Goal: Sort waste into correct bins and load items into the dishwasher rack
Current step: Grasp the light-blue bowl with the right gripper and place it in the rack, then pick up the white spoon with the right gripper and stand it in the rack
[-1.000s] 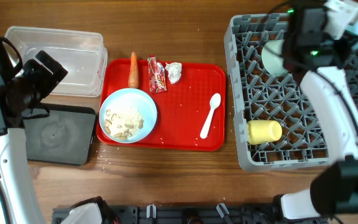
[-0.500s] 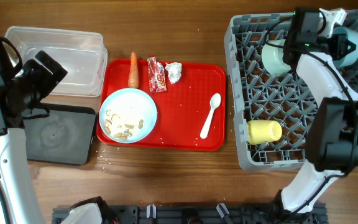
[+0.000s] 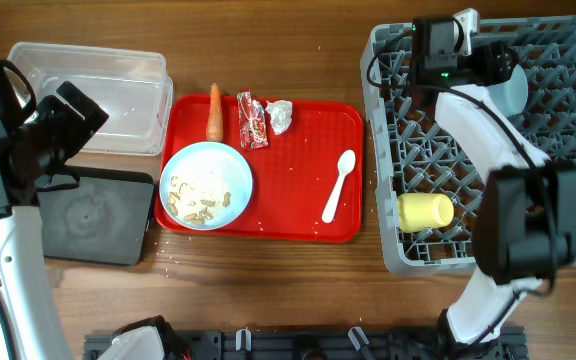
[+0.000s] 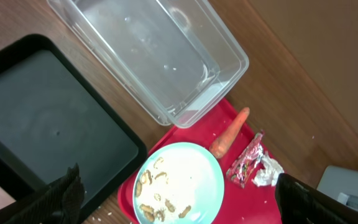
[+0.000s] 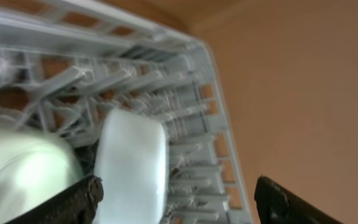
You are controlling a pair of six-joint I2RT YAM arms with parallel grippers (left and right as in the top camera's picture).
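Hovering above the rack (image 3: 398, 262) in the upper right of the frame, the right fingers (image 5: 73, 202) stand wide apart, empty. Left fingers (image 4: 58, 199), far left by the black tray (image 3: 93, 215), are apart too. Carrot (image 3: 214, 111), wrapper (image 3: 252, 119) and tissue (image 3: 280, 115) lie along the red tray's (image 3: 298, 150) upper edge.

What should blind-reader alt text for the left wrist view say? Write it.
Looking down between the left gripper's open jaws: a light blue plate of beige crumbs on a red tray, with a carrot, red wrapper and crumpled tissue beside it. A clear tub and a black tray sit on the table to the picture's left.
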